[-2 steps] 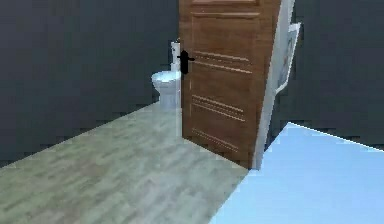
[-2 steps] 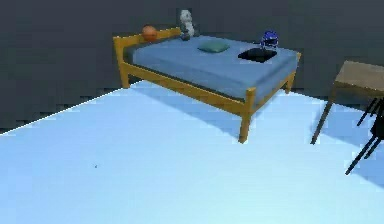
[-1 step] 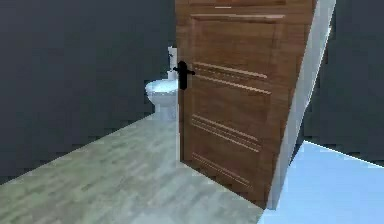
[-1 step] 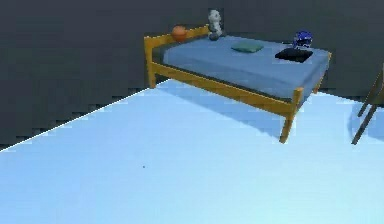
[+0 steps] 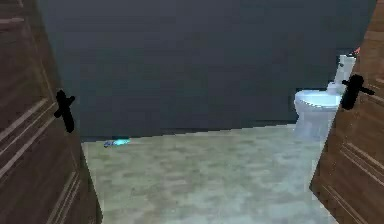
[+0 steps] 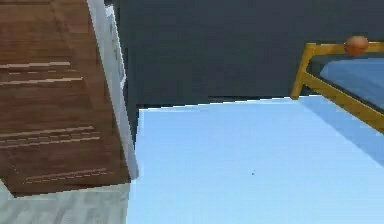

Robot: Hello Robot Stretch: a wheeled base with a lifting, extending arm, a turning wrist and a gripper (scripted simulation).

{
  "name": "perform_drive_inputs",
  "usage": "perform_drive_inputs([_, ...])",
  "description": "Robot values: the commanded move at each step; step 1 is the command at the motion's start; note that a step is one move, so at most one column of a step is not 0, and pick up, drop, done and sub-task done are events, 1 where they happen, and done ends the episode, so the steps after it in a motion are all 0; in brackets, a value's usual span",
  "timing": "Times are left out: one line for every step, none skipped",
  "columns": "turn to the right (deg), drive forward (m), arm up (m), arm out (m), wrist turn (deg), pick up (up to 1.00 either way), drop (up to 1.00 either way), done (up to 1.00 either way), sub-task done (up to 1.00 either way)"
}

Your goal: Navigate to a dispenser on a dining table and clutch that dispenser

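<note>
In the forward view I look between two brown wooden door leaves into a room with a dark blue-grey wall point(image 5: 190, 60) and a mottled pale floor point(image 5: 200, 175). A white toilet point(image 5: 318, 108) stands at the right, partly hidden by the right door leaf point(image 5: 355, 140). A small red and dark thing sits on the toilet's tank. A small pale blue thing point(image 5: 117, 143) lies on the floor by the wall.
The left door leaf point(image 5: 35, 130) and the right one each carry a black handle point(image 5: 65, 108). In the arm side view a brown door point(image 6: 55, 95) stands at the left, a pale blue floor point(image 6: 250, 160) spreads ahead, and a wooden-framed bed point(image 6: 345, 75) with a blue cover is at the right.
</note>
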Motion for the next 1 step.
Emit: perform_drive_inputs([0.0, 1.0, 0.0, 0.0, 0.0, 0.0, 0.0, 0.0, 0.0])
